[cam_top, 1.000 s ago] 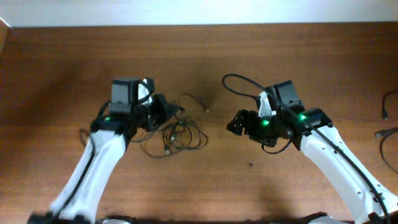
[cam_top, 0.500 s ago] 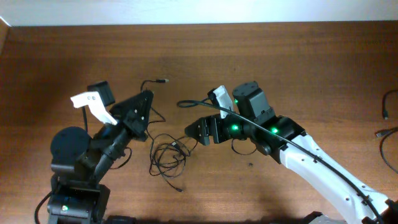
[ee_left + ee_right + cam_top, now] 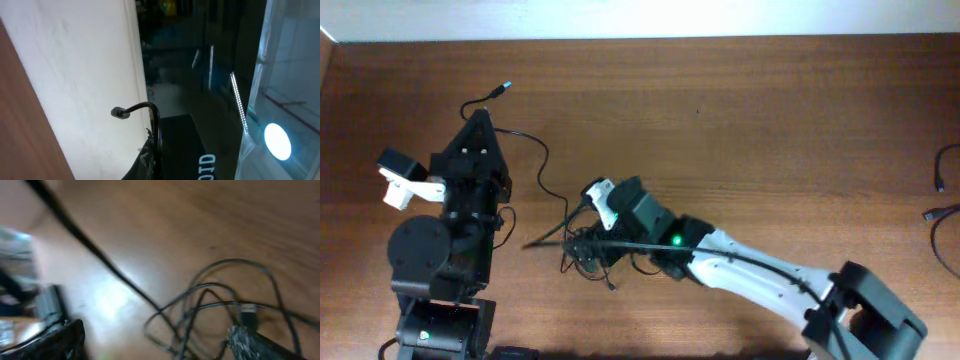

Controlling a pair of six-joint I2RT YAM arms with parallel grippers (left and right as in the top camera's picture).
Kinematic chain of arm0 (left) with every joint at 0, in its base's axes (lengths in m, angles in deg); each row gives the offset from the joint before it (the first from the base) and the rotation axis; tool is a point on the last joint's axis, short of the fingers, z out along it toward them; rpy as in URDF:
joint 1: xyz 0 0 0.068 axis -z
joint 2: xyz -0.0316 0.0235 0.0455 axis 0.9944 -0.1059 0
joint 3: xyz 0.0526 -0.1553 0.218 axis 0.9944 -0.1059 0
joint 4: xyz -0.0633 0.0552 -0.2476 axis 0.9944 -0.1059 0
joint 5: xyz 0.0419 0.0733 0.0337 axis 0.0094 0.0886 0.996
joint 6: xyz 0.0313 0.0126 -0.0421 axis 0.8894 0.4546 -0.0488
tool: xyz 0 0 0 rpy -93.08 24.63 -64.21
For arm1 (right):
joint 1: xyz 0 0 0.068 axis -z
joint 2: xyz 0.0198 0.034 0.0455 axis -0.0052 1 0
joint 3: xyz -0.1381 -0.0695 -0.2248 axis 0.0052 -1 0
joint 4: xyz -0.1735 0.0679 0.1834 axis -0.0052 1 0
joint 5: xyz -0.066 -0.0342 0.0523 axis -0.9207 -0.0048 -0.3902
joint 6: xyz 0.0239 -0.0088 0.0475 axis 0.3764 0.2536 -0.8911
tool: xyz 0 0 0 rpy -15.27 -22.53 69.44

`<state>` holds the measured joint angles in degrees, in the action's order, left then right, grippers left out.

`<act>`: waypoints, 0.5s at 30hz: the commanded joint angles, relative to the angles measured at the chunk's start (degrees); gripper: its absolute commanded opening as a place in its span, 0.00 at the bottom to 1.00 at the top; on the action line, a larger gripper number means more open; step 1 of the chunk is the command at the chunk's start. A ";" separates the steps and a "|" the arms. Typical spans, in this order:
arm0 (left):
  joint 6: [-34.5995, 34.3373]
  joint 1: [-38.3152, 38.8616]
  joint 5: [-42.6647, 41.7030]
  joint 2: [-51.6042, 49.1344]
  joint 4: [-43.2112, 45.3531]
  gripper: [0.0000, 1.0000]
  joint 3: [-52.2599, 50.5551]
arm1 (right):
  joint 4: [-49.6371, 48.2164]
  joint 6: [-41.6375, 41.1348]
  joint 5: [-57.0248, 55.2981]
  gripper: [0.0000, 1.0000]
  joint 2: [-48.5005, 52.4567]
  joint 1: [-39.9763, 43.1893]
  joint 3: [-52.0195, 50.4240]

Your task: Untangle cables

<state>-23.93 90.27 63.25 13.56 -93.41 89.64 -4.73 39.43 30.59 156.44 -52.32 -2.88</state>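
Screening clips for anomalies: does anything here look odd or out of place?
One cable is strung up off the clump, pinched in the raised left gripper, its plug poking out beyond. Stray cords lie at the right edge of the table, far from the rest.

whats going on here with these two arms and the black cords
It's a cable-untangling job. The left end effector is shut on one cable near its plug, holding it above the wooden table. The right end effector hangs open, low over the knotted clump.
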 commanded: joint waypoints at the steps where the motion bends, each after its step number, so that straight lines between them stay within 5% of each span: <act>1: -3.26 -0.13 -0.17 0.28 -0.13 0.00 0.42 | -4.02 0.55 -14.01 0.88 7.85 -0.98 0.70; 2: -3.26 -0.15 0.76 0.28 -0.72 0.00 0.42 | -4.20 0.52 -15.82 0.65 10.71 -0.87 0.70; 3: -3.21 -0.37 2.45 0.28 -1.40 0.00 0.42 | -1.53 0.50 -17.25 0.55 11.93 -0.17 0.70; 7: 4.39 -12.85 4.04 0.28 -7.72 0.00 0.42 | 18.12 0.55 -26.40 0.36 7.48 12.04 0.76; 11: 13.79 -29.86 3.39 -2.10 -15.47 0.00 0.42 | 25.94 0.57 -27.21 0.40 3.17 29.79 0.83; 15: 18.93 -36.48 -5.22 -9.53 -16.68 0.00 0.42 | 26.27 0.57 -16.11 0.43 3.15 38.60 0.83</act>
<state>-10.29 55.80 64.17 8.40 -109.65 89.73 21.50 39.98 8.90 160.90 -16.37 -1.57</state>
